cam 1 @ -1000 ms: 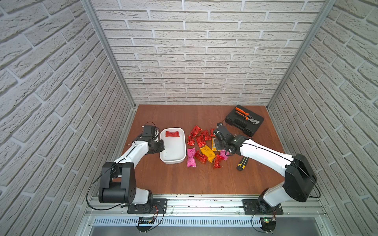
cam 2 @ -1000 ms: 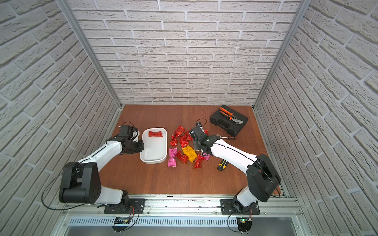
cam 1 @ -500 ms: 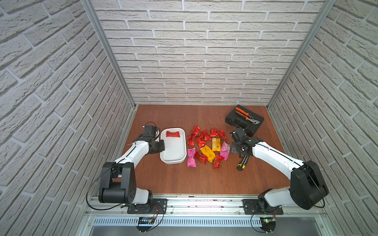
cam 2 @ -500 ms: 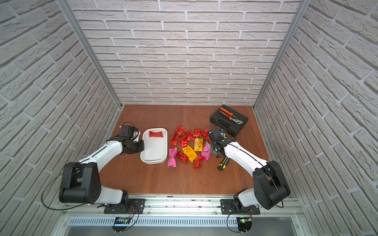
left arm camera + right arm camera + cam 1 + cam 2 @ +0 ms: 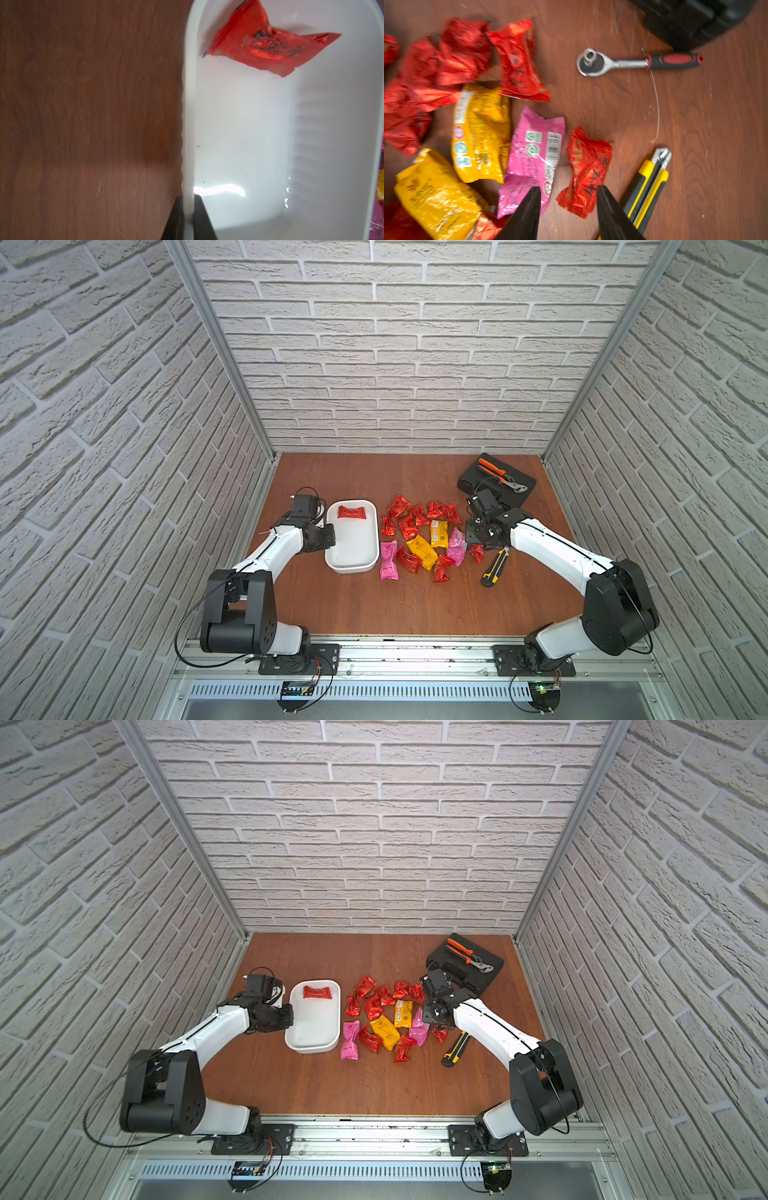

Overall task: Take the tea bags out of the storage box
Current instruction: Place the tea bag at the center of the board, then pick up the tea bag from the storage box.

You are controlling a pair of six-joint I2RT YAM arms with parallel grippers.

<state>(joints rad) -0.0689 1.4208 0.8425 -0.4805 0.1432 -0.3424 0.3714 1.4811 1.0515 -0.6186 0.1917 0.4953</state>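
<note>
Red tea bag (image 5: pixel 351 512) last in storage box (image 5: pixel 353 570), upper end, frame centre-left. Box wall clamped by left jaws; right jaws open over sachet (image 5: pixel 586 170) on desk (image 5: pixel 695 124). Risk: foil against wall slips pinch.

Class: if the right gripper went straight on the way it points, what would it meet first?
Most likely the red tea bag, lying just ahead between the open jaws of the right gripper; the gap is hard to judge.

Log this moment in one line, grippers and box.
left gripper shut on storage box wall | right gripper open over red tea bag | lone tea bag inside box
</note>
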